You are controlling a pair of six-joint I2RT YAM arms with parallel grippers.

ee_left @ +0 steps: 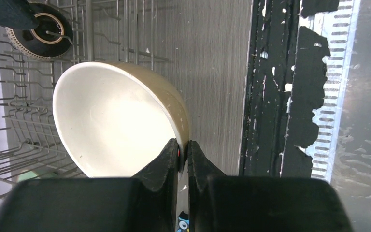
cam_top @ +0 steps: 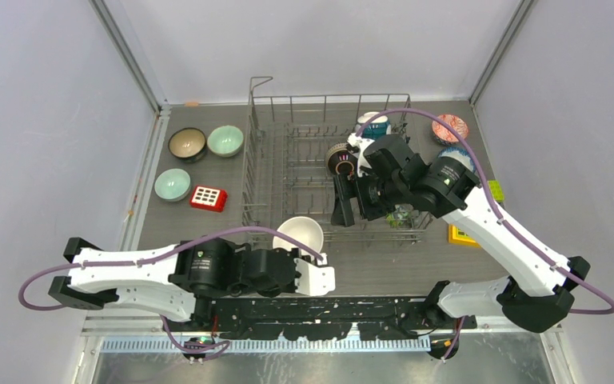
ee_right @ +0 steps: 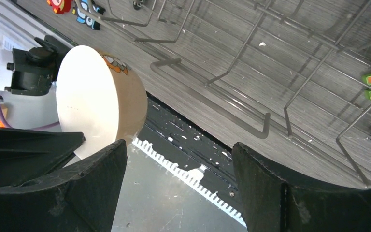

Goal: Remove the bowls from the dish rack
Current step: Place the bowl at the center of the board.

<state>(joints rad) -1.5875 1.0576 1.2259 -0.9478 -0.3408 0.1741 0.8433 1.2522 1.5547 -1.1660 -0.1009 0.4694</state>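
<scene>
Bottom centre of top view: left gripper pinched tight on the rim of a cream bowl; left wrist view confirms it, fingers closed either side of the bowl wall with barely a gap. Bowl is tipped on edge, white inside turned toward the rack, sitting at the near rim of the dish rack; contact with the wire cannot be told. Mid-frame: right gripper hangs over the right half of the rack, jaws spread wide and holding nothing; in its wrist view only the black rail, its white comb strip and grey floor show between the fingers. Just beyond it a dark brown bowl stands on edge among the tines. Left of the rack on the table: a red block, one pale green bowl, then further up a brown bowl and a second pale green bowl. Upper right: teal-and-white bowl at the rack's far side, red patterned bowl outside it
</scene>
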